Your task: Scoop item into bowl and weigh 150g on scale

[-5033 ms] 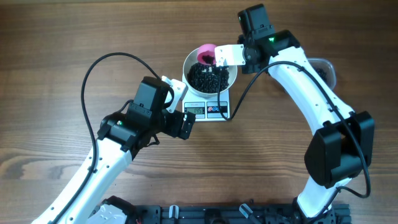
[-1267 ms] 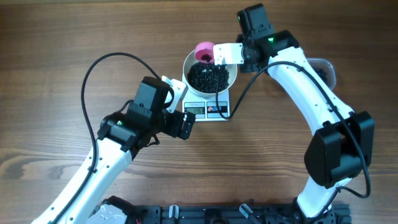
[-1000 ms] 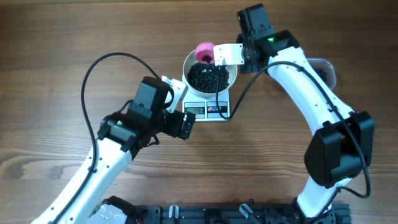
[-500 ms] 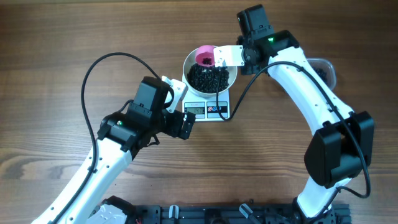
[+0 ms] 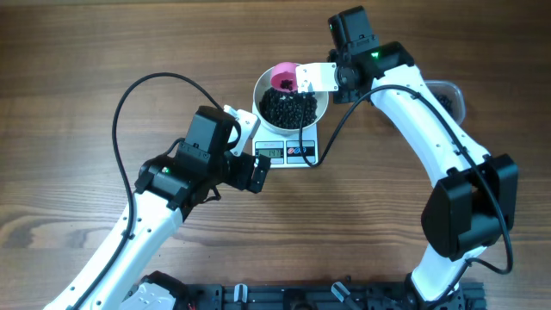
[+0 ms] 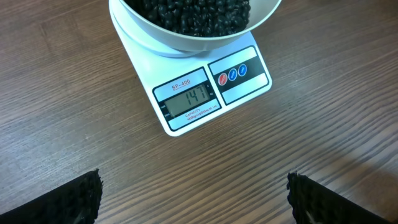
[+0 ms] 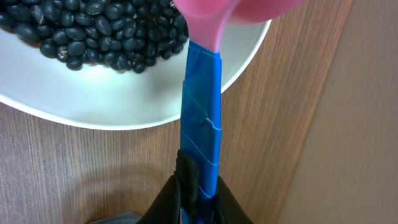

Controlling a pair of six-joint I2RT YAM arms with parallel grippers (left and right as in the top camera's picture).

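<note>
Reading 147 on the scale (image 6: 249,84), so just short of target. Best way to finish?

— Tip the pink scoop (image 5: 282,77) slowly, in small shakes. Let only a few black beans (image 5: 291,108) roll into the white bowl (image 5: 256,99), then pause and check the display (image 6: 186,104) again. Better to creep up than to overshoot and pick beans back out.

Gripping firmly enough?

— Looks so: right fingers (image 7: 191,190) clenched on the blue-taped handle (image 7: 202,106), low on the stem, with the scoop held over the bowl's far rim. Keep the wrist steady. Avoid pressing on the bowl and spoiling the reading.

And the left side?

— Left fingers (image 6: 78,199) released, spread wide, holding nothing, hovering above the tabletop (image 6: 93,124) just in front of the scale. Leave there, well off the platform.

Sitting where, the bowl?

— Centred on the scale, well filled with beans, display side toward the left arm.

Changed from a second ago?

— Scoop shifted slightly inward over the bowl and turned, dark inside now showing from overhead instead of plain pink. Arms, bowl and scale otherwise unmoved.
</note>
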